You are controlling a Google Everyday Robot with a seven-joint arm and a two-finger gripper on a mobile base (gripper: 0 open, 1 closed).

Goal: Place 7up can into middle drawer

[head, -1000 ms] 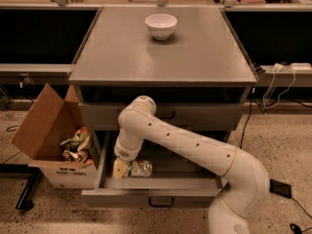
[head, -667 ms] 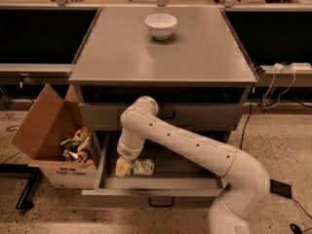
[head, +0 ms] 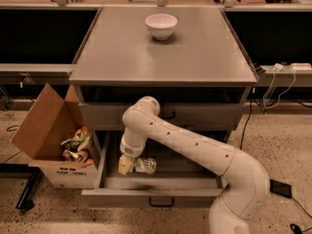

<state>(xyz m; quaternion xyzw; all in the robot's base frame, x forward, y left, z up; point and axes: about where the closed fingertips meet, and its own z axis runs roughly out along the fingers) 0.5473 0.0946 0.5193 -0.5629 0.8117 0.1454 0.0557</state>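
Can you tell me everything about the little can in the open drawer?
The can is small and looks like shiny metal, with a green and white label. It lies on its side on the floor of the open drawer, toward the left end. The gripper is down in the drawer right at the can's left end. It is not clear whether the gripper is holding the can. The words on the label are too small to read.

I have only one view. It looks from the front and from above, tilted down on the counter (head: 195,52) and the open middle drawer (head: 117,197), not very near. My arm enters from the lower right, and my claw (head: 126,165) is low inside this drawer.
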